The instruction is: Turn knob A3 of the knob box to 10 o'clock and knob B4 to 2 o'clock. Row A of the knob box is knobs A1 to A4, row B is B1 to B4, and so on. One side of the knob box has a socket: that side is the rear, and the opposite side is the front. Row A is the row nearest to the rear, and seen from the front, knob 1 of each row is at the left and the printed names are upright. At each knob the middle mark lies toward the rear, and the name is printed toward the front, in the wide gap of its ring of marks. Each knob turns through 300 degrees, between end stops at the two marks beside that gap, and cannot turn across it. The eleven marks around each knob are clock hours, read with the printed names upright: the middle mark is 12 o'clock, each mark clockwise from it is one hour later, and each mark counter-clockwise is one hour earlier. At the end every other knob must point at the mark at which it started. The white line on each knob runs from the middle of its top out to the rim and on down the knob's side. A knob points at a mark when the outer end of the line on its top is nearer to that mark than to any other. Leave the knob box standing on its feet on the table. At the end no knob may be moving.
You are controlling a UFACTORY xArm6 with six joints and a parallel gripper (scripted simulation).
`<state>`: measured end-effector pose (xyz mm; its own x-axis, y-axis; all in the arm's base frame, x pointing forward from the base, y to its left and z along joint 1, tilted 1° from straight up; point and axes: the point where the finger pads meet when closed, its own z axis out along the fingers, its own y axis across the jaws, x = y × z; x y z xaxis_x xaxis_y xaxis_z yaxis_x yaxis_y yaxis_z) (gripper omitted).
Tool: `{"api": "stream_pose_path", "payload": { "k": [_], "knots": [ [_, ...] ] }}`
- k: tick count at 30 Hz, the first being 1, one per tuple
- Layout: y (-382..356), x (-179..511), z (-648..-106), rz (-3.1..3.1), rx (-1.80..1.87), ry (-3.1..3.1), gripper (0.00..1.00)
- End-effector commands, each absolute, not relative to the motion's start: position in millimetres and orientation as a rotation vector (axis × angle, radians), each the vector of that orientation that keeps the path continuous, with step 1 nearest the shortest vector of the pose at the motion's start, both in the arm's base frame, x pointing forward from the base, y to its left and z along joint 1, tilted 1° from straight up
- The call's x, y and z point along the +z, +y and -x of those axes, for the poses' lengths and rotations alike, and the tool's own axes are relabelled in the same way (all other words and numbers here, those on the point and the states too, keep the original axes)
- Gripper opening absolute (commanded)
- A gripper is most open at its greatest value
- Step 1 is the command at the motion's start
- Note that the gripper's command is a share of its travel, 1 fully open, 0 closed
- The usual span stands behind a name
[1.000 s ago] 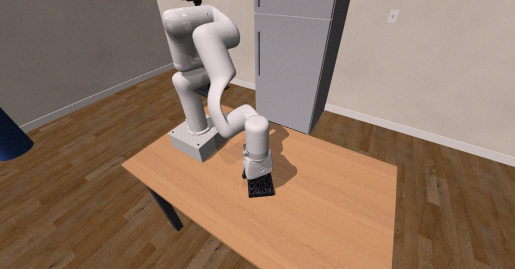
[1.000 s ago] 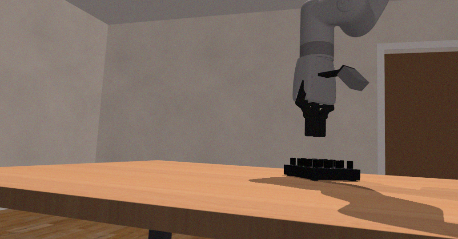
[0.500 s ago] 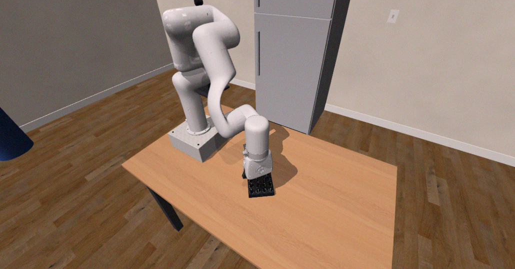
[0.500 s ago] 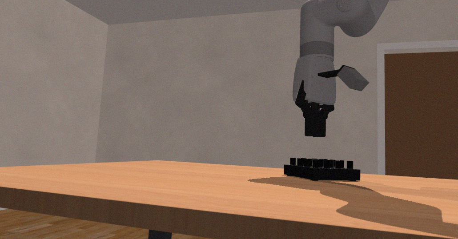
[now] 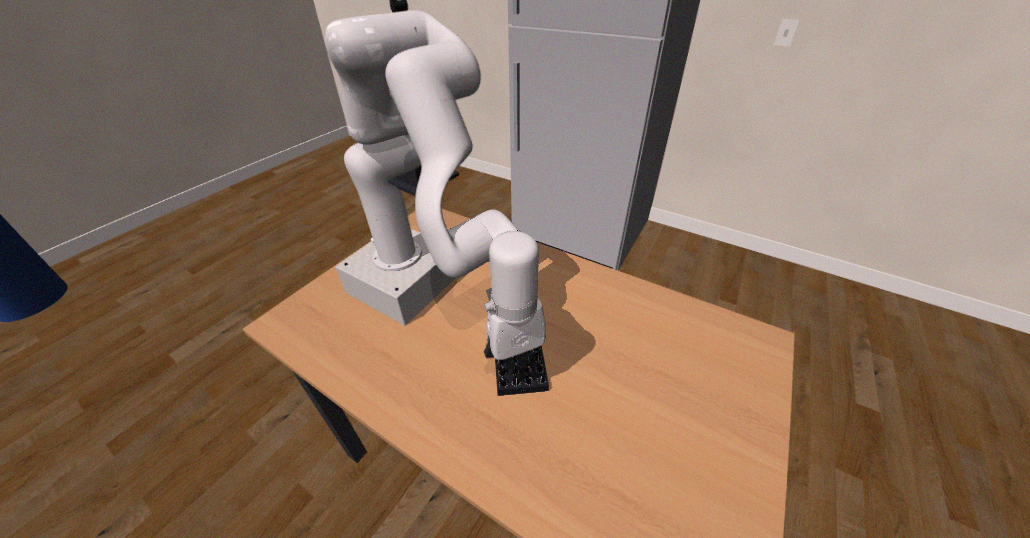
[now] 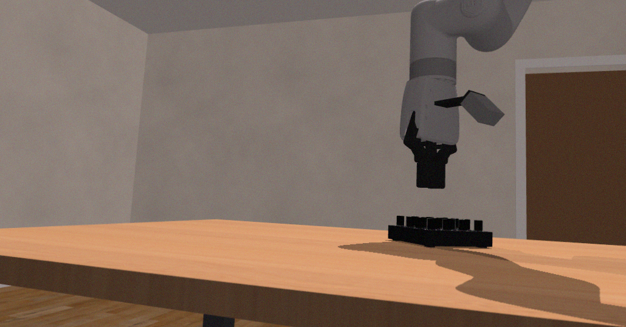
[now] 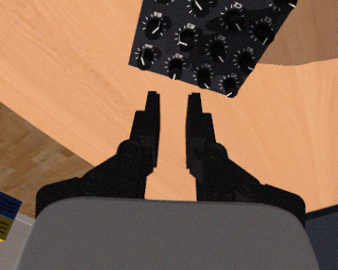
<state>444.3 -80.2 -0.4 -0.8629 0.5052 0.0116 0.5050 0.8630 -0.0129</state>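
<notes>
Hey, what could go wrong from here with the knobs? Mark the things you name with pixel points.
The knobs [image 7: 186,39] stand close together, so the gripper [image 6: 430,187] [image 7: 173,109], coming down around one, might nudge a neighbour off its mark. The knob box [image 6: 459,237] [image 7: 170,19] only rests on the table [image 5: 648,404] [image 6: 175,254] [image 7: 73,70], so twisting could perhaps slide it.

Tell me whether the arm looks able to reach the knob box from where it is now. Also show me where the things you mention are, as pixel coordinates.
Probably yes: the jaws [image 6: 430,188] stand a little apart with nothing between them, above the knob box [image 6: 459,238] [image 7: 168,48], and nothing visible blocks the way down. They may need to shift sideways first.
</notes>
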Motion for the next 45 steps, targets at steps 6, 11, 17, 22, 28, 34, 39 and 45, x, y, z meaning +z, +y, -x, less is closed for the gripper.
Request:
{"api": "stream_pose_path", "payload": {
  "k": [6,11,17,22,28,34,39,45],
  "knots": [
    [-80,-4,-446,0.819,0.014,-3.022,0.19],
    [-80,-9,-446,0.819,0.014,-3.022,0.19],
    [-80,-17,-446,0.819,0.014,-3.022,0.19],
    [-80,-21,-445,0.819,0.014,-3.022,0.19],
    [-80,-29,-445,0.819,0.014,-3.022,0.19],
    [-80,-35,-445,0.819,0.014,-3.022,0.19],
    [-80,-38,-445,0.819,0.014,-3.022,0.19],
    [-80,-40,-445,0.819,0.014,-3.022,0.19]
  ]
}}
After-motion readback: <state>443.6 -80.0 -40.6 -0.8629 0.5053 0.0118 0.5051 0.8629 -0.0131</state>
